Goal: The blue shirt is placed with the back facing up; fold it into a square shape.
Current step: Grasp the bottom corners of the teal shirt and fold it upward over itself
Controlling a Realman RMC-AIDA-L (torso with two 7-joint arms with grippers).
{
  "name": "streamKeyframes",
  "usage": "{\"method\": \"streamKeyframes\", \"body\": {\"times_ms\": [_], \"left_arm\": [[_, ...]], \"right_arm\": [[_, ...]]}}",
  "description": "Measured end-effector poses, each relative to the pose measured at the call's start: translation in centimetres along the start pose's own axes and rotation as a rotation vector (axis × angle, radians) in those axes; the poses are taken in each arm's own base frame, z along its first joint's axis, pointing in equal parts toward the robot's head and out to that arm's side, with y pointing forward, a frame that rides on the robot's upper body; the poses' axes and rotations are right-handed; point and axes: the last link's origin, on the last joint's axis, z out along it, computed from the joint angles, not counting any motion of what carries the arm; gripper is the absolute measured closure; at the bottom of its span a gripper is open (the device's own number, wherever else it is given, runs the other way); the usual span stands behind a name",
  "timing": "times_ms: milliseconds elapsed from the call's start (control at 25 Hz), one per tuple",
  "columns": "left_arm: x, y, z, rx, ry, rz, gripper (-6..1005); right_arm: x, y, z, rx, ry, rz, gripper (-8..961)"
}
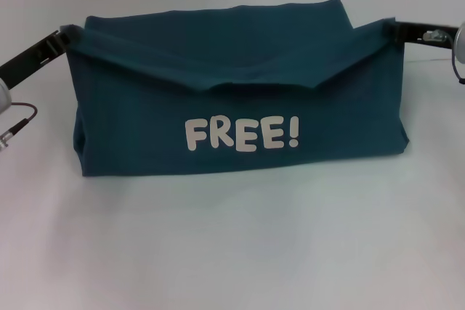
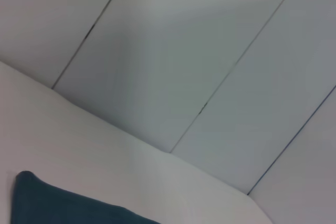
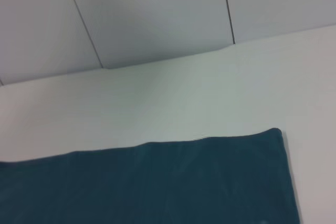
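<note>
End effectors pinch the top corners of the blue shirt point(image 1: 240, 107): left end effector point(image 1: 69, 34) on its left corner, right end effector point(image 1: 396, 30) on its right. Shirt held up over the white counter point(image 1: 232, 252), "FREE!" lettering showing.

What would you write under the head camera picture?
Two pincers, left and right, hold the folded blue shirt by its raised corners.

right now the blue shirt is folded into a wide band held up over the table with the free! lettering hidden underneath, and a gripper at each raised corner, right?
Not quite. The blue shirt is folded into a wide band, with the left gripper and the right gripper at its raised corners, but the white FREE! lettering is not hidden: the head view shows it facing the camera on the near part of the fold.
</note>
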Motion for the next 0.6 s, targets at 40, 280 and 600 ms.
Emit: {"method": "streamKeyframes", "body": {"times_ms": [40,280,600], "left_arm": [[-0.03,-0.06,-0.01,0.004,0.001,0.003,893],[-0.36,-0.2,0.07,0.023,0.001,0.005,892],[-1.01,0.17,0.53,0.027,-0.012,0.011,889]], "right_arm": [[0.1,0.04,0.07,0.002,0.003,-0.004,827],[0.36,0.02,0.31,0.019,0.007,-0.013,817],[0.89,-0.06,0.64,0.045,0.02,-0.036,803]]}}
